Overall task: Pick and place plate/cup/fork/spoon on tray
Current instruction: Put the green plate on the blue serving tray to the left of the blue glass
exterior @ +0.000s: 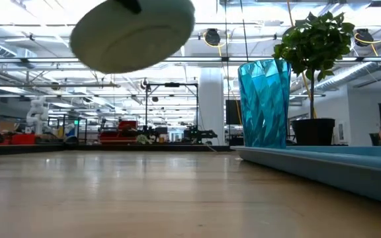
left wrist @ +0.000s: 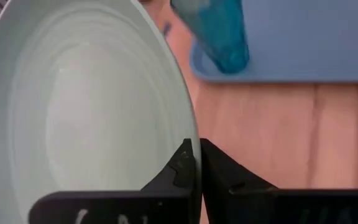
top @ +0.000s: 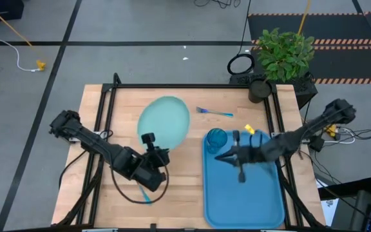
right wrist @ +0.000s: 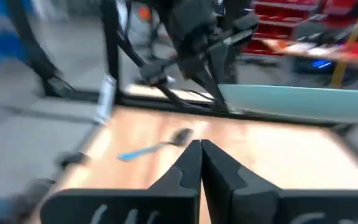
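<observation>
Plate (top: 164, 121) hangs tilted above the wooden table (top: 185, 193), left of the tray (top: 243, 203). Left gripper (left wrist: 197, 163) pinches its rim. Right gripper (top: 219, 156) is closed, holding nothing, over the tray near the cup (top: 216, 138).

Plate (top: 164, 121) sits left of tray (top: 243, 200), raised clear of table (top: 185, 193) in the low view. Cup (top: 215, 137) stands in tray's far left corner. Fork (top: 214, 113) lies beyond the cup, right of the plate. Spoon (top: 145, 193) lies near table's front, left of tray.
</observation>
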Motion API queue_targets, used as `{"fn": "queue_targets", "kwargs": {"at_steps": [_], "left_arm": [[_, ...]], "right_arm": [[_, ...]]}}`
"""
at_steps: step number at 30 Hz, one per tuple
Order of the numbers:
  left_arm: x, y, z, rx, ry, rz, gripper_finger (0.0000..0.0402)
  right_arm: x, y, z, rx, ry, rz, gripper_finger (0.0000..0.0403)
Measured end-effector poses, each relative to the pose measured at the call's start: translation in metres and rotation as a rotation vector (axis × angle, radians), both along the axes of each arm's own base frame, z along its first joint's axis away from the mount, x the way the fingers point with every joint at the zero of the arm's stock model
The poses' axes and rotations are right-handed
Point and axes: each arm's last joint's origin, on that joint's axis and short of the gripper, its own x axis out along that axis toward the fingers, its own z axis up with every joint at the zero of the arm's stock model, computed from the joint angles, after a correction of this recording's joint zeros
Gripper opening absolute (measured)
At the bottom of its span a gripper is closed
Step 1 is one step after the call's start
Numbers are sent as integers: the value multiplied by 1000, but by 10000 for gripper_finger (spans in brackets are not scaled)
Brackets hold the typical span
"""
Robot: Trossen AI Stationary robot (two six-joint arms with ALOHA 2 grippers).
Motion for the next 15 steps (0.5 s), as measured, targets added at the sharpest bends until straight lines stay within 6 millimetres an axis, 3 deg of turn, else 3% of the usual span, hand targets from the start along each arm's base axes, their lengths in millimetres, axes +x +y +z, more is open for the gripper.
{"fn": "queue_targets", "kwargs": {"at_steps": [8,15], "left_arm": [[21,-19,5,229,-12,-273,6],[27,-32,-4,443,33,-312,10]], "right_arm": [[50,52,17,-288,31,-94,50],[78,75,20,-411,109,-191,114]]}}
